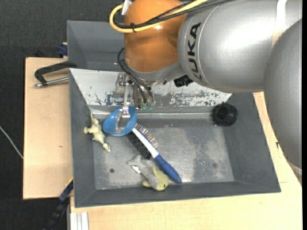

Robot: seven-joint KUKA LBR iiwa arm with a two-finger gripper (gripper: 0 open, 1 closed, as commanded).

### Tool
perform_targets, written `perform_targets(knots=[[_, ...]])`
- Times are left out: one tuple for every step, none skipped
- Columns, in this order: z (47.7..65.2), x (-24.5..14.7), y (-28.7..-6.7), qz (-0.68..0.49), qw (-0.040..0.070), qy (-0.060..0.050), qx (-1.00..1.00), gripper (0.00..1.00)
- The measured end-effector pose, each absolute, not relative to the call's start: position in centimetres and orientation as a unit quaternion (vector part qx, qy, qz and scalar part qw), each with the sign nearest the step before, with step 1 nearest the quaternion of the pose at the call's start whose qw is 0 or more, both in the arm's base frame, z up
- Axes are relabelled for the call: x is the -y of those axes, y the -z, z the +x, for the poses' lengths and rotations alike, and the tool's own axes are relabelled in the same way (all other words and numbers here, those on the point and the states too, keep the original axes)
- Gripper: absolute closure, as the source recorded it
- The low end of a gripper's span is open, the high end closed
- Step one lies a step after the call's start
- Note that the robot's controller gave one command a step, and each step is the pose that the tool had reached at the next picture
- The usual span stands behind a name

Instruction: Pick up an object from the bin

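**Operator:** What is the gripper doing?

**Spotter:** Your gripper (127, 110) hangs below the glossy orange cover (148, 32). Its metal tip is down at the upper rim of a smooth blue round piece (115, 124), shaped like a shallow dish. I cannot tell whether the gripper is open or closed, or whether it has the dish clamped.

**Operator:** Where is that dish in the bin?

**Spotter:** It lies on the floor of the grey metal bin (201, 147), towards the left and close under the far wall. Touching its right side you have a brush (152, 153) with a white head, dark bristles and a blue plastic handle. The brush runs slantwise towards the near edge.

**Operator:** What else is close by?

**Spotter:** Just left of the dish there's a pale yellow figurine (97, 133), knobbly with its limbs spread. By the brush handle's end, at the near edge, you'll see a soft grey and yellow lump (154, 178). A black rounded knob (224, 114) sits well apart, near the far right corner.
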State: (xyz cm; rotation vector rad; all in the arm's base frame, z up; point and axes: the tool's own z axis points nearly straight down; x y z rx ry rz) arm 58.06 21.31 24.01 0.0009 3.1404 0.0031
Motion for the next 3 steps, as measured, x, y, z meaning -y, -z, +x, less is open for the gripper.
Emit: perform_targets(knots=[[58.4,-20.0,-7.5,-0.042,-0.001,0.0,-0.999,0.0],[58.7,-20.4,-8.5,-0.043,0.004,-0.004,-0.999,1.0],[54.9,-20.2,-23.1,-0.035,0.007,-0.003,-0.999,1.0]])
